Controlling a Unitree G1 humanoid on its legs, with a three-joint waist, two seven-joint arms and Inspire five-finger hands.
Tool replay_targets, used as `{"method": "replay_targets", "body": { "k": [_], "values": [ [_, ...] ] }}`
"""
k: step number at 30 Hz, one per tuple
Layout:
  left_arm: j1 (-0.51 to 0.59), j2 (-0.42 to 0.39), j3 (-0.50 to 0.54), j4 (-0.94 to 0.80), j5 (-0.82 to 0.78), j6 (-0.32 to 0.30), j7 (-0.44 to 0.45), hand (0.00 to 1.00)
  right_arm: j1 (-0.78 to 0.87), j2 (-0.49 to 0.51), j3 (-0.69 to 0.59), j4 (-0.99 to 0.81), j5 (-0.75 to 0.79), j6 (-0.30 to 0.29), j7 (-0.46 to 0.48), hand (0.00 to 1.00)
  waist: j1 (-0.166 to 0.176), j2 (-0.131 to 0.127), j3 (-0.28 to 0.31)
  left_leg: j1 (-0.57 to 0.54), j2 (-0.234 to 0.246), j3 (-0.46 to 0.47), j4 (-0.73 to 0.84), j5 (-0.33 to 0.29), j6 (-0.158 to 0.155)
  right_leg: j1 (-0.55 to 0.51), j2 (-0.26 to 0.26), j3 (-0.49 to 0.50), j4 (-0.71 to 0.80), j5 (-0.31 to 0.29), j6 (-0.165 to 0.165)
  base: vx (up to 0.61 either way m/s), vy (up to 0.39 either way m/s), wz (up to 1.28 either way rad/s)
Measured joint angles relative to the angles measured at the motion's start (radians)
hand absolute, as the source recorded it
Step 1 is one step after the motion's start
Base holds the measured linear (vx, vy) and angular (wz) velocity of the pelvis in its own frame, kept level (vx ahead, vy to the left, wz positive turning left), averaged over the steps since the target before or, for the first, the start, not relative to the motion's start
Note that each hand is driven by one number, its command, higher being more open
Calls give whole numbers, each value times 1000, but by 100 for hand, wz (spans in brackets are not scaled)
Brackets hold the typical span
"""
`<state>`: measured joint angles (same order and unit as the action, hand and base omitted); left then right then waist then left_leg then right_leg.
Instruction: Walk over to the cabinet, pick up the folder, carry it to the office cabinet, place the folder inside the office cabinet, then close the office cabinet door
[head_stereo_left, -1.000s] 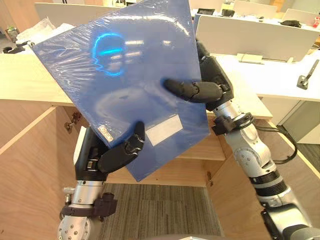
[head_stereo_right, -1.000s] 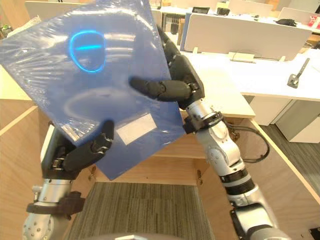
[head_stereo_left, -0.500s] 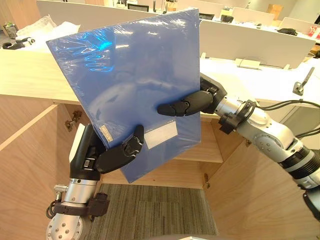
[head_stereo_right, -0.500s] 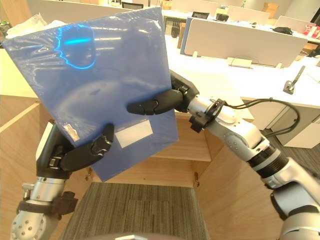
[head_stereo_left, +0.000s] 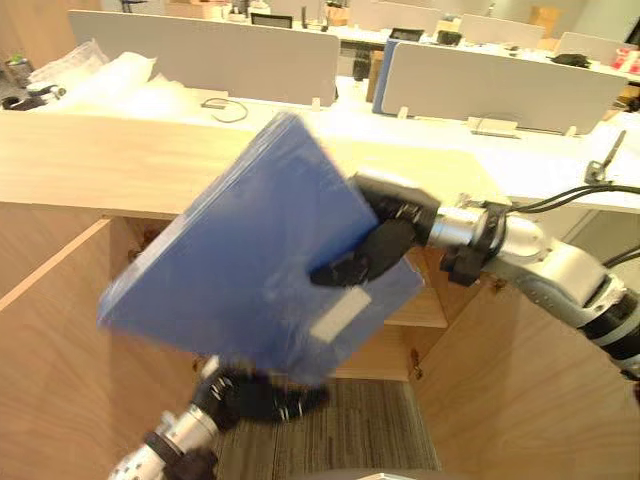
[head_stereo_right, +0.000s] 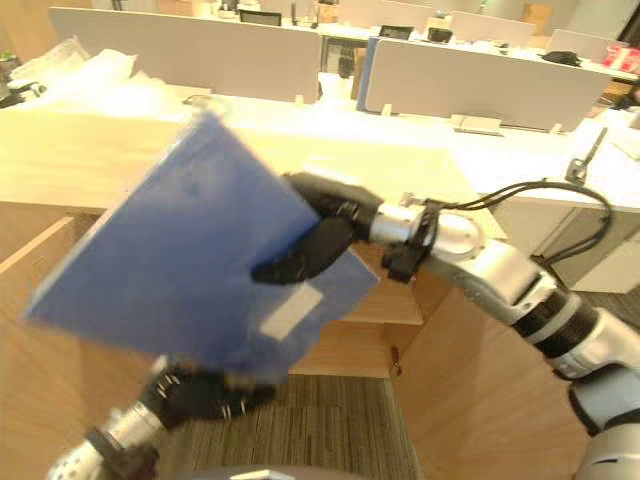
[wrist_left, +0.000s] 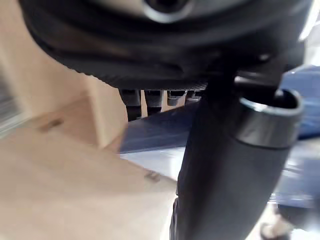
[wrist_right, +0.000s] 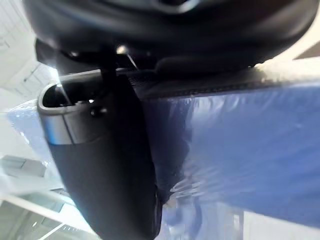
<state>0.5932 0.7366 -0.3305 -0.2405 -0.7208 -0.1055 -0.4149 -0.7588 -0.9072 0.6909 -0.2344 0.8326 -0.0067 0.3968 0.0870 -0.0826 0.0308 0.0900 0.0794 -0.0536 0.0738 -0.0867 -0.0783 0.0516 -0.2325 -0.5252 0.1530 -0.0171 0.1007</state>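
Observation:
The blue plastic-wrapped folder (head_stereo_left: 250, 270) hangs tilted in the air in front of the open wooden cabinet (head_stereo_left: 120, 165). My right hand (head_stereo_left: 395, 215) is shut on its right edge, with the thumb (wrist_right: 100, 165) pressed on the blue face (wrist_right: 240, 150) and the fingers behind it. My left hand (head_stereo_left: 255, 395) sits just below the folder's lower edge, off it, with its fingers stretched out. In the left wrist view the left thumb (wrist_left: 225, 165) stands straight and the folder (wrist_left: 160, 132) lies beyond it.
Both cabinet doors stand open, the left door (head_stereo_left: 50, 340) and the right door (head_stereo_left: 500, 390). A shelf (head_stereo_left: 425, 310) shows inside. Desks with white partitions (head_stereo_left: 200, 65) stand behind. Crumpled plastic wrap (head_stereo_left: 110, 75) lies at the back left. Grey carpet (head_stereo_left: 370, 440) is below.
My left hand has let go of the folder and dropped beneath it. The right hand has closed on the folder and swung it down from nearly upright to a flatter tilt.

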Motion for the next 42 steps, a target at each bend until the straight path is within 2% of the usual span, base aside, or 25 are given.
{"method": "replay_targets", "body": {
  "k": [1, 4, 6, 9, 13, 15, 16, 17, 21, 22, 24, 27, 30, 31, 32, 33, 34, 36, 39, 42],
  "values": [
    [-9, 4, -41, 82, 3, 32, -49, 100, 14, 48, 0, -9, -31, -12, 4, 0, -5, 0, 0, 1, 3, 9, 0, 0, 0, -4, 3, 8, 0, 2, -2, -14, -4, -17],
    [-10, -15, -60, 247, 113, 52, -77, 100, 71, 118, -15, -7, -166, -50, 0, 0, -3, 4, -1, 1, 3, 12, 0, 0, 0, -3, 3, 12, 1, 2, -2, -17, -6, -5],
    [-41, -79, -16, 382, 257, 34, -76, 100, 168, 171, -51, 8, -326, -53, -2, 0, 18, 4, -4, 1, 0, 10, 2, 1, 1, -2, 0, 11, 6, 2, -2, -16, 0, 2],
    [-75, -156, 7, 511, 418, 6, -52, 100, 261, 226, -75, 35, -445, -59, -4, 0, 18, 8, -5, -1, -4, 6, 2, 3, 5, -3, -5, 7, 10, 2, -2, -39, 8, 5],
    [-102, -294, 77, 594, 641, -59, 12, 100, 393, 285, -103, 126, -611, -72, -15, 0, 20, 19, 3, -11, -12, -8, 7, 6, 9, -3, -15, -4, 17, 2, -2, -32, 12, 10],
    [-124, -417, 188, 656, 772, -74, 64, 100, 480, 348, -133, 235, -688, -83, -28, 0, 24, 21, 12, -37, -13, -27, 20, 6, 9, -10, -16, -25, 19, -1, -4, -39, 0, 21],
    [-129, -453, 224, 669, 802, -76, 86, 100, 497, 364, -142, 267, -706, -83, -35, 0, 27, 22, 16, -45, -13, -33, 22, 6, 8, -15, -17, -30, 22, -2, -4, -45, -5, 25],
    [-141, -517, 290, 702, 859, -76, 155, 100, 522, 399, -162, 343, -721, -79, -43, 0, 35, 23, 24, -64, -13, -45, 25, 7, 7, -27, -19, -44, 28, -10, -7, -35, -3, 20],
    [-166, -591, 412, 761, 887, -42, 310, 100, 518, 510, -222, 577, -724, -35, -100, 0, 77, 31, 55, -112, -10, -73, 25, 21, 1, -74, -22, -65, 54, -22, -7, -4, -11, 23],
    [-167, -614, 432, 761, 881, -38, 337, 100, 497, 556, -258, 665, -724, -19, -124, 0, 85, 45, 78, -114, -12, -81, 27, 24, 0, -75, -27, -71, 65, -26, -8, 46, 1, 15],
    [-167, -643, 439, 759, 868, -37, 369, 100, 453, 624, -311, 804, -719, 14, -169, 0, 100, 59, 86, -124, -15, -85, 30, 24, 0, -85, -32, -74, 72, -28, -8, 49, 13, 11],
    [-181, -675, 463, 771, 844, -34, 400, 100, 329, 768, -492, 1065, -606, 51, -278, 0, 112, 60, 120, -123, -18, -85, 39, 24, 0, -88, -45, -75, 100, -34, -12, 30, 9, 4],
    [-188, -689, 491, 775, 821, -25, 426, 100, 263, 838, -576, 1130, -399, 61, -393, 0, 130, 49, 160, -112, -33, -64, 64, 8, 5, -122, -89, -47, 201, -66, -22, -3, 15, -19],
    [-191, -695, 504, 776, 804, -25, 450, 100, 235, 865, -594, 1130, -296, 61, -437, 0, 132, 44, 184, -116, -44, -52, 109, -18, 9, -134, -114, -40, 252, -88, -23, -44, 3, -24],
    [-193, -698, 510, 776, 793, -25, 466, 100, 215, 881, -597, 1127, -228, 58, -455, 0, 132, 43, 197, -137, -49, -43, 166, -46, 10, -145, -132, -41, 286, -106, -17, -89, -1, -26],
    [-208, -709, 511, 777, 775, -25, 490, 100, 192, 901, -602, 1108, -119, 49, -473, 0, 134, 59, 217, -199, -51, -38, 302, -109, 16, -164, -153, -49, 339, -137, -8, -103, 2, -16],
    [-212, -712, 511, 778, 772, -24, 494, 100, 189, 905, -604, 1102, -102, 47, -476, 0, 135, 63, 221, -212, -51, -38, 328, -121, 16, -171, -155, -50, 351, -142, -8, -143, 29, -2],
    [-230, -733, 513, 767, 751, -26, 507, 100, 182, 928, -614, 1005, 80, 15, -498, 0, 135, 96, 255, -346, -46, -43, 550, -219, 27, -247, -200, -53, 501, -210, -7, -179, 39, 16],
    [-232, -749, 519, 745, 711, -27, 531, 100, 180, 951, -635, 874, 252, -30, -518, 0, 138, 105, 276, -494, -65, -62, 749, -302, 35, -354, -276, -56, 687, -289, -2, -140, 15, 27],
    [-230, -742, 527, 786, 720, -5, 554, 100, 168, 946, -680, 762, 350, -80, -527, 0, 135, 108, 288, -594, -89, -83, 881, -354, 40, -414, -341, -71, 814, -340, 2, -81, 33, 34]
  ]
}}
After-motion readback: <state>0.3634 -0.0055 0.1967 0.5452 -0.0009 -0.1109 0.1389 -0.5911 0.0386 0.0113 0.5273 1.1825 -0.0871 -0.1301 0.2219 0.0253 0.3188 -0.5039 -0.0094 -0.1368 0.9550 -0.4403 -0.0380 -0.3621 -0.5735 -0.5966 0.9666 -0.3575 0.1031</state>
